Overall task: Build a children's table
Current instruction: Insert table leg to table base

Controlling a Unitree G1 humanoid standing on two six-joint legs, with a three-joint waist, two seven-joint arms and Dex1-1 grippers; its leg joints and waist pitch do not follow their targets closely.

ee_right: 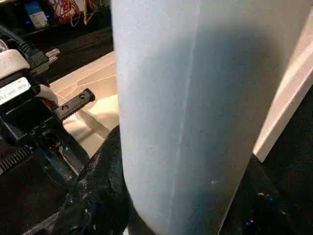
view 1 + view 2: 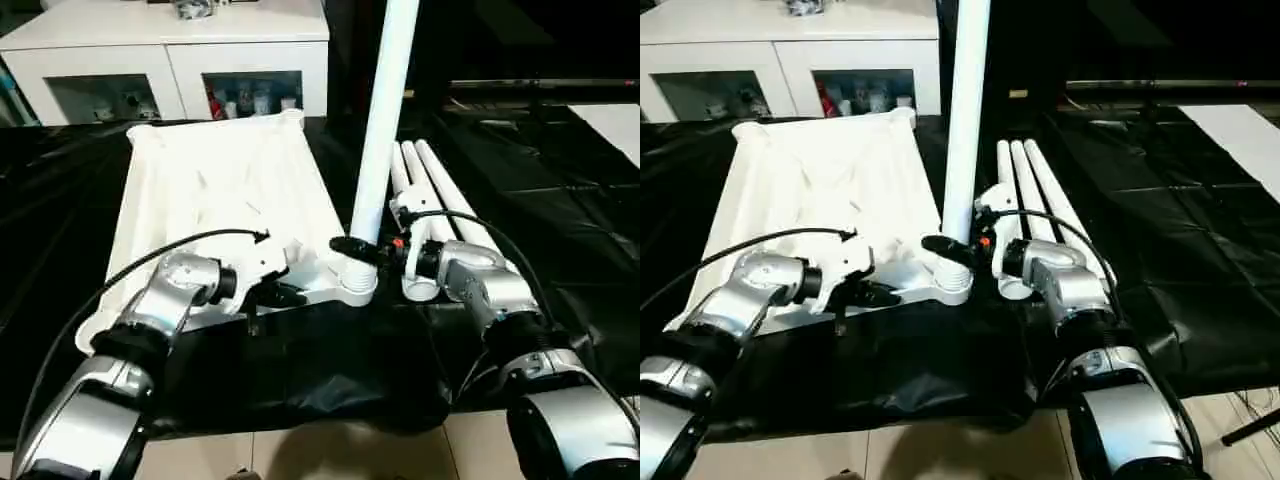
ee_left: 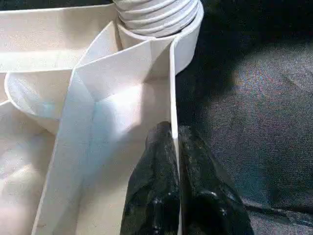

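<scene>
White leg upright in corner socket | right pincer clasps it | left pincer apparently pinches tabletop rim

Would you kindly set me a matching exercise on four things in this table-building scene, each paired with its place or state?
Things:
1. upright leg
2. spare legs
3. left claw
4. table top

Places or states:
A. lying side by side on the black sheet
B. shut on the table top's near edge wall
C. standing in the near corner socket, held by the right claw
D. lying underside up, in front of the white cabinet

Pairs: 1-C, 2-A, 3-B, 4-D
</scene>
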